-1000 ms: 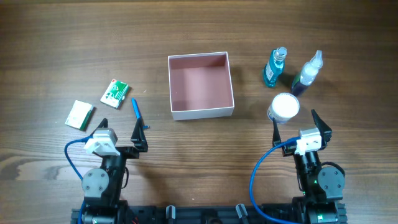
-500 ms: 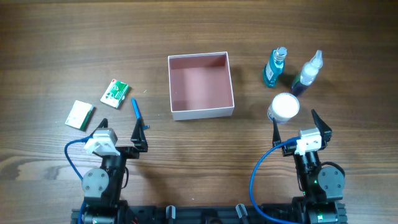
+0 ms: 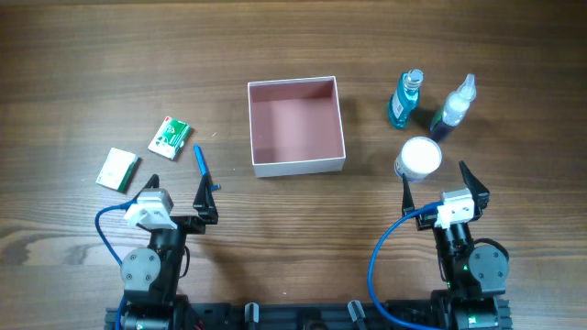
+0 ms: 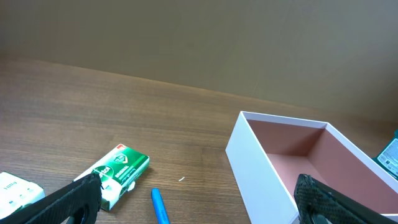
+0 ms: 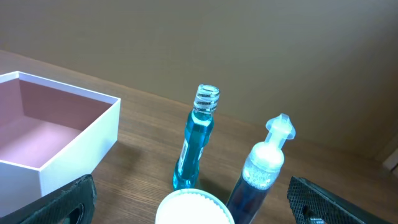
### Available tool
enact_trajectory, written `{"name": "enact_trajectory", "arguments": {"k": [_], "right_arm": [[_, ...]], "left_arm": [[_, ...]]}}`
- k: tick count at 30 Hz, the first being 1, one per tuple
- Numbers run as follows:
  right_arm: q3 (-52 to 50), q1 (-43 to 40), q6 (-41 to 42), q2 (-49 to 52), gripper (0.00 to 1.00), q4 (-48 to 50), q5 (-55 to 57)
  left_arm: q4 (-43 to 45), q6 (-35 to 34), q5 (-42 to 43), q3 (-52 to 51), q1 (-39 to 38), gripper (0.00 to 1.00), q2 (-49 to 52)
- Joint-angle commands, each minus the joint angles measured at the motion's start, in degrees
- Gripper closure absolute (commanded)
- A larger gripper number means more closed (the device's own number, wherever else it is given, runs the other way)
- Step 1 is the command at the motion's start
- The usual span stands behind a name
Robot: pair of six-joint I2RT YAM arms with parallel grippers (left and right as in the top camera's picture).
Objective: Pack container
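1. A dark wood-grain desk is filling the overhead view, its grain running from the left edge to the right edge.
2. In both wrist views a plain tan wall is rising behind the desk's far edge.
3. The container is sitting open-topped at the middle of the desk, slightly toward the far edge, showing its pink inside with nothing in it.
4. Toward the left edge, a green packet, a pale packet and a blue pen are lying apart from one another.
5. Toward the right edge, a teal bottle and a dark spray bottle are standing upright side by side, and a white-lidded jar is standing just nearer the near edge.
6. The left gripper is hovering by the near edge with its fingers spread wide, gripping nothing, the pen's near end just beside its right finger.
7. The right gripper is likewise spreading its fingers by the near edge, the jar lying just ahead of the gap, untouched.
8. Compared with the earlier overhead frames, nothing is differing: both arms and all 7 objects are staying in the same places.
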Motion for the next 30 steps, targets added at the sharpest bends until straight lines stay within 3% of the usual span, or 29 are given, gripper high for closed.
{"name": "enact_trajectory", "arguments": {"k": [1,8,11,16,23,30], "right_arm": [[-0.04,0.13,-0.04,0.11,0.0,0.26,0.55],[1.18,0.13,11.06,0.11,0.0,0.2,-0.22],[3.15,0.13,11.89,0.52,0.0,-0.68,-0.28],[9.16,0.13,16.44,5.33,0.0,-3.48,-0.31],[26.18,0.13,19.12,22.73,0.0,-13.62,-0.76],[50.45,0.13,13.86,47.32,0.0,-31.78,-7.04]], "left_arm": [[0.24,1.27,0.68,-0.52,-0.37,0.0,-0.42],[2.54,-7.82,1.55,-0.5,-0.37,0.0,-0.42],[2.34,-11.78,1.79,-0.15,-0.37,0.0,-0.37],[-2.45,-15.23,2.93,5.33,-0.37,0.01,2.03],[-13.6,-14.8,3.06,20.02,-0.37,0.0,13.97],[-29.07,-10.91,2.45,40.02,-0.37,0.0,37.38]]}}
